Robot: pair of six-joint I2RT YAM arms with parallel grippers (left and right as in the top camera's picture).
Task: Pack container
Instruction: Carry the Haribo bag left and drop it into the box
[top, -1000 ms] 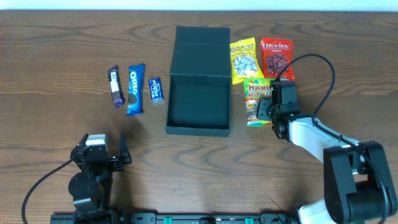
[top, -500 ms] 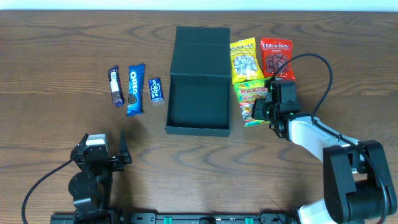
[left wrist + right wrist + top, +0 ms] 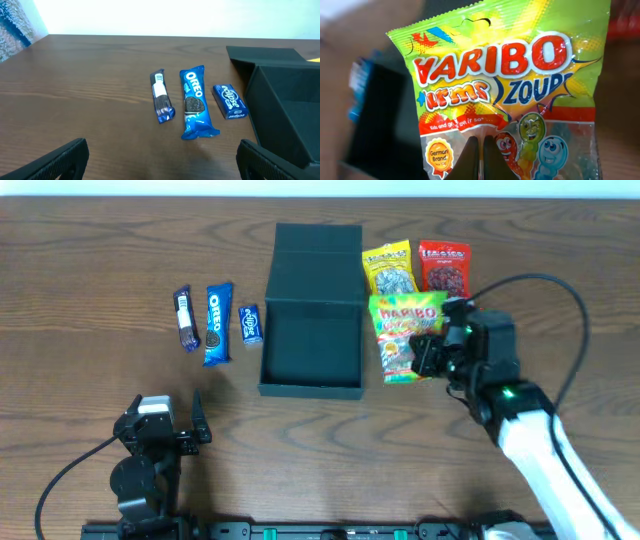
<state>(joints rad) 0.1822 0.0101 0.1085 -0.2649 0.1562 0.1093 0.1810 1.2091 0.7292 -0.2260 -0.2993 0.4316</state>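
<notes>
**Overhead and wrist views of the packing scene.** A dark teal-green, matte, square cardboard-like container (image 3: 310,345) is shown at the centre of the brown wood-grain surface (image 3: 80,280). Its hinged flap lid (image 3: 318,265) is folded back on the far side, and the tray interior is exposed.

Left of the container, three wrapped items are laid side by side and apart:
- a slim dark glossy bar (image 3: 185,318)
- a long blue foil Oreo sleeve (image 3: 217,323)
- a small blue rectangular Eclipse pack (image 3: 250,324), the nearest to the container

On the far right, two packets are seen next to each other: a yellow crinkled plastic packet (image 3: 388,268) and a red glossy packet (image 3: 444,267).

A lime-green, shiny plastic Haribo gummy bag (image 3: 405,330) is seen just right of the tray, overlapping the yellow packet's near end in the overhead view. The bag is pinched on its face toward the right side by the right end effector (image 3: 480,142), whose black tapered fingers (image 3: 470,157) are pressed together on the film.

The left end effector (image 3: 162,165) is held spread wide and empty over the near-left surface, its dark textured fingertips (image 3: 60,160) well apart.
</notes>
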